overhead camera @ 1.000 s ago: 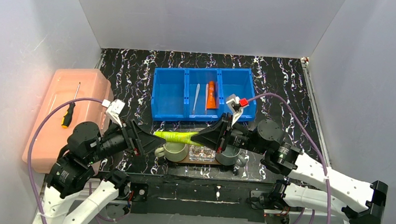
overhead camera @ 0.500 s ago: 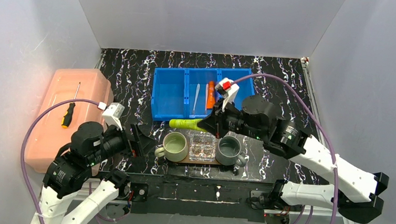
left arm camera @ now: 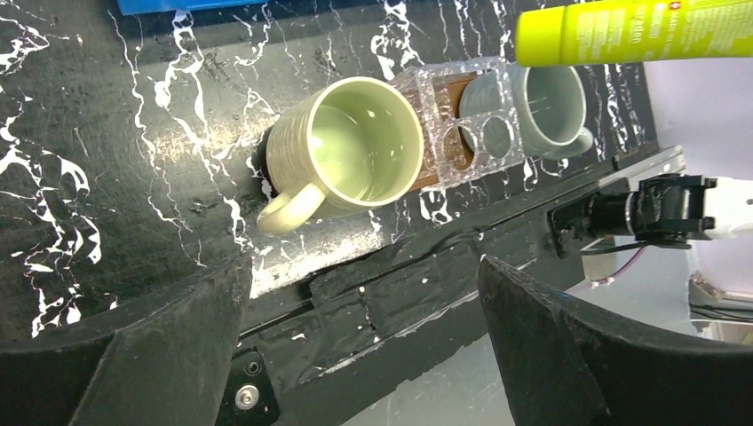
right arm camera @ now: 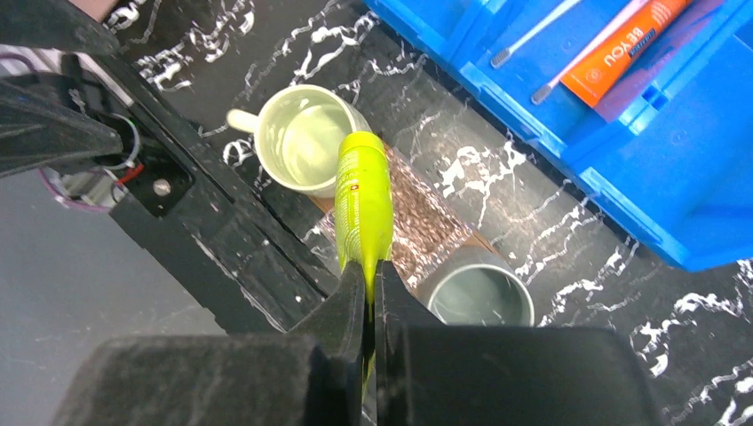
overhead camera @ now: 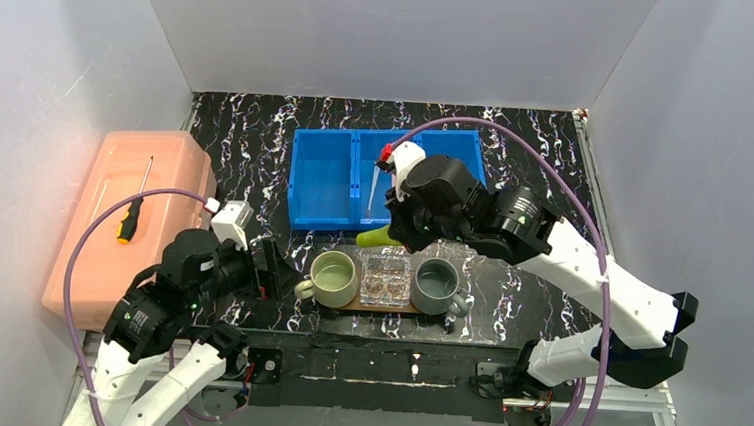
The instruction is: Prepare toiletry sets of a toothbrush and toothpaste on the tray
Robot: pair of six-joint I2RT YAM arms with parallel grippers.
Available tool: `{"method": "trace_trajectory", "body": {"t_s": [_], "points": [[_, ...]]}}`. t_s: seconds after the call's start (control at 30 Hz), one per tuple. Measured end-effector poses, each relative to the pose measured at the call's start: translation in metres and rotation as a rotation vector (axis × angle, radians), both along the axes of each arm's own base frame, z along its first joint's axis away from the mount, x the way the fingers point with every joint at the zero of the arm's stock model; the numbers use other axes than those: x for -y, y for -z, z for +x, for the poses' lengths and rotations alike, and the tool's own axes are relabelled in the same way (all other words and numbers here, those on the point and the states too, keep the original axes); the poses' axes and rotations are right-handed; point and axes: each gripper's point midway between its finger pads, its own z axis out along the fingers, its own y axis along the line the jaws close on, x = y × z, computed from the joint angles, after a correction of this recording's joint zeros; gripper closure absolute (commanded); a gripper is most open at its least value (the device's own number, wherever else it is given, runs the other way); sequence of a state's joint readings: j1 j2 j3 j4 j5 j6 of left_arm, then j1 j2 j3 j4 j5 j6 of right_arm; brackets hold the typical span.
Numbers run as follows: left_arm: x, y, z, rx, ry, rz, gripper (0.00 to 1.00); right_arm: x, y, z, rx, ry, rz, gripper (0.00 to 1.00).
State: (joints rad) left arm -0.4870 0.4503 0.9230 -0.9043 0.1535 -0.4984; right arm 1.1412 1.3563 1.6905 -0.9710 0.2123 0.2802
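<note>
Leftmost, saw a pink box (overhead camera: 113,205) with a screwdriver (overhead camera: 132,218) lying on its lid, well off to the outer side of the left gripper (overhead camera: 274,266). Found that gripper's fingers (left arm camera: 160,355) spread wide, with nothing between them.

Spotted the green mug (left arm camera: 364,142) just ahead of the gap between those fingers in the left wrist view, upright, handle turned back toward them. Placed it on one end of the tray (overhead camera: 386,307). Noted the clear holder (left arm camera: 462,120) right beside the mug on the side farther from the left fingers, then the grey mug (left arm camera: 546,98) just beyond the holder, also upright.

Found the right gripper (right arm camera: 368,275) pinched tight on the flat tail of the lime-green tube (right arm camera: 362,200), cap end pointing straight out from the fingertips. Saw the tube held off the table, passing above the holder and reaching over the green mug's rim in the right wrist view. Could not tell its height above them.

Located the blue bin (right arm camera: 675,204) out past the right fingers, on the far side of the tray. Made out two toothbrushes (right arm camera: 533,34) and the orange tube (right arm camera: 622,53) lying flat side by side in one compartment, well apart from either gripper.
</note>
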Motion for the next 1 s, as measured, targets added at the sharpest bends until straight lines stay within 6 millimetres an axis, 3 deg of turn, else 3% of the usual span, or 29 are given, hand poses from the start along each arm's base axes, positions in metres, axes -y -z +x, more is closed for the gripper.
{"method": "trace_trajectory", "body": {"t_s": [0.23,0.5,1.0], "points": [[0.002,0.019,0.002,-0.029,0.010,0.024,0.02,0.010,0.022,-0.002,-0.032,0.010,-0.166,0.99],[0.005,0.018,0.008,-0.012,0.028,0.032,0.02,0.016,0.054,-0.002,-0.067,0.004,-0.336,0.99],[0.010,0.028,0.015,-0.012,0.038,0.033,0.02,0.012,0.064,-0.001,-0.074,-0.002,-0.367,0.99]]}}
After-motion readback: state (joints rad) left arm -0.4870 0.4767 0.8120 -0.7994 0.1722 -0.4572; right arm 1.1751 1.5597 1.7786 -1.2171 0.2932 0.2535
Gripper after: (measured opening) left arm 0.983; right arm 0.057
